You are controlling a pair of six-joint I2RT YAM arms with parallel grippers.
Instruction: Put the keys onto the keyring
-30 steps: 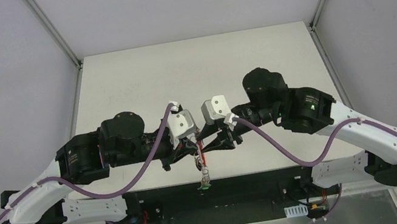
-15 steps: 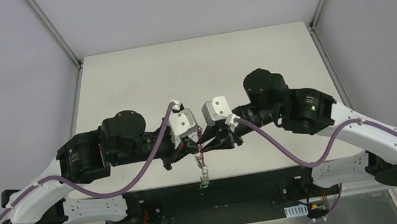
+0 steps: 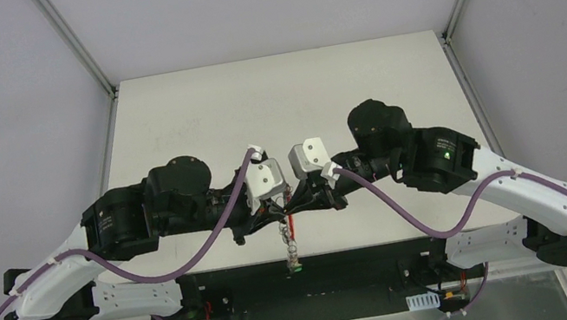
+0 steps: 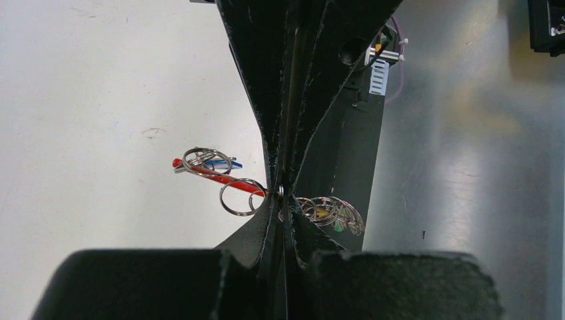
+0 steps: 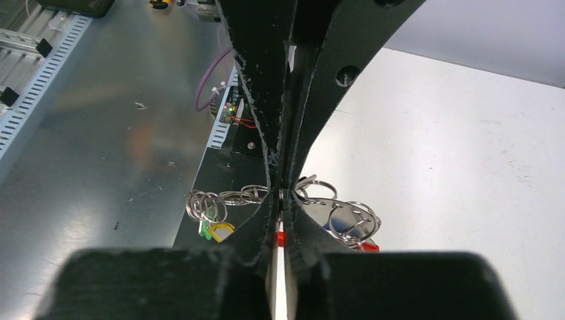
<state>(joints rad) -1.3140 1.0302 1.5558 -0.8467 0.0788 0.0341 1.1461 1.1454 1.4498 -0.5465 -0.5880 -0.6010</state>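
Both grippers meet above the table's near edge, tip to tip. My left gripper (image 3: pixel 274 208) (image 4: pixel 280 194) is shut on a thin silvery ring of the keyring bunch. My right gripper (image 3: pixel 298 203) (image 5: pixel 281 195) is shut on the same bunch from the other side. The keyring's red section (image 4: pixel 223 177) (image 3: pixel 291 225) sticks out beside the jaws, with several silvery rings (image 4: pixel 241 197) (image 5: pixel 353 220) round it. A chain of rings hangs down to the keys with green and yellow heads (image 5: pixel 216 230) (image 3: pixel 292 268). A blue head (image 4: pixel 220 163) lies by the red part.
The white table (image 3: pixel 278 99) stretches behind the grippers. Below the bunch are the black base bar (image 3: pixel 307 266) and a grey metal shelf (image 5: pixel 100 147) with cable ducts and purple cables (image 3: pixel 192 260).
The left gripper has barely moved, and the two still sit tip to tip. The hanging bunch has shifted slightly with them.
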